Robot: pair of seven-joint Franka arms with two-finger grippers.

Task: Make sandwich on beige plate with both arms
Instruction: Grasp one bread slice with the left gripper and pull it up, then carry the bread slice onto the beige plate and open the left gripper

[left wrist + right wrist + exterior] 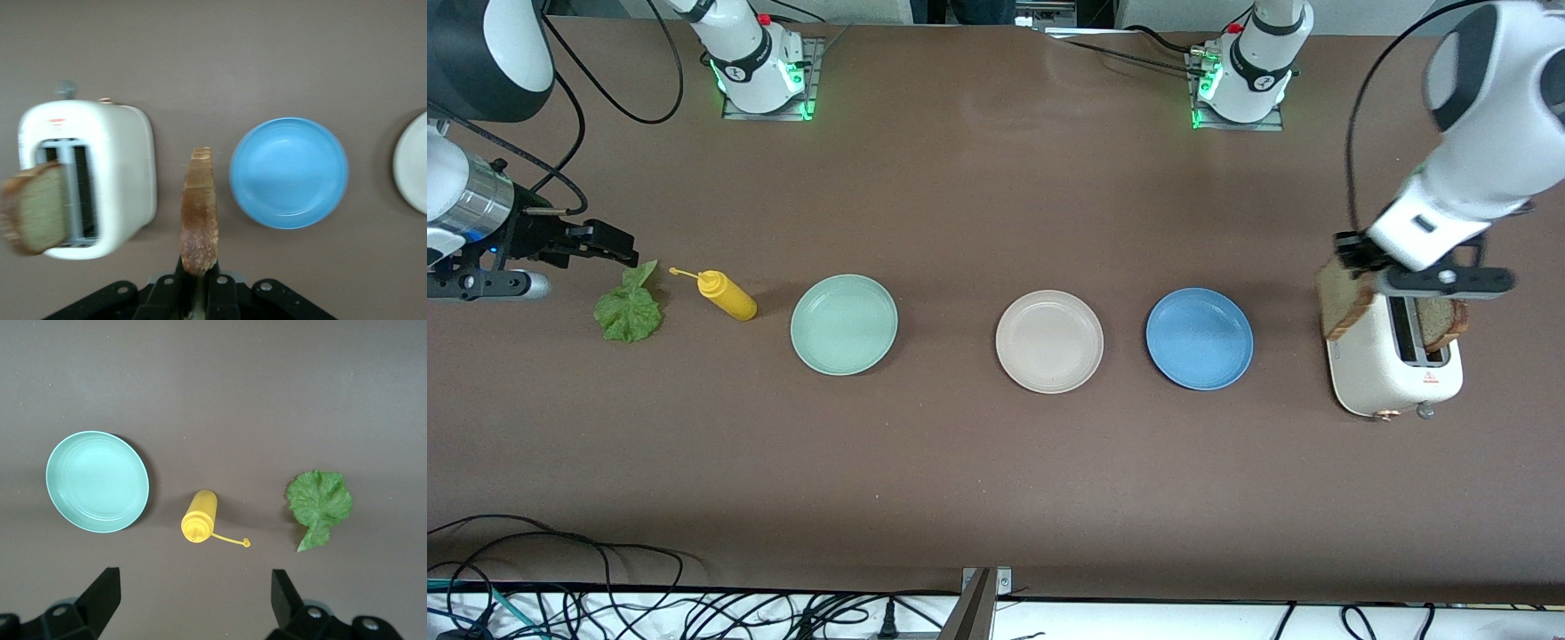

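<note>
My left gripper (1352, 253) (199, 273) is shut on a bread slice (1343, 302) (199, 213), which hangs on edge over the table between the toaster (1392, 364) (113, 180) and the blue plate (1199, 338) (289, 172). A second bread slice (1440, 322) (37, 217) sticks up out of a toaster slot. The beige plate (1049, 341) (413, 163) sits bare at mid-table. The lettuce leaf (631, 307) (319, 505) lies flat at the right arm's end. My right gripper (618, 249) (195, 577) hangs open over the table next to the lettuce, holding nothing.
A mint-green plate (844, 324) (97, 481) and an upright yellow squeeze bottle (729, 296) (199, 515) are between the lettuce and the beige plate. Cables run along the table edge nearest the front camera.
</note>
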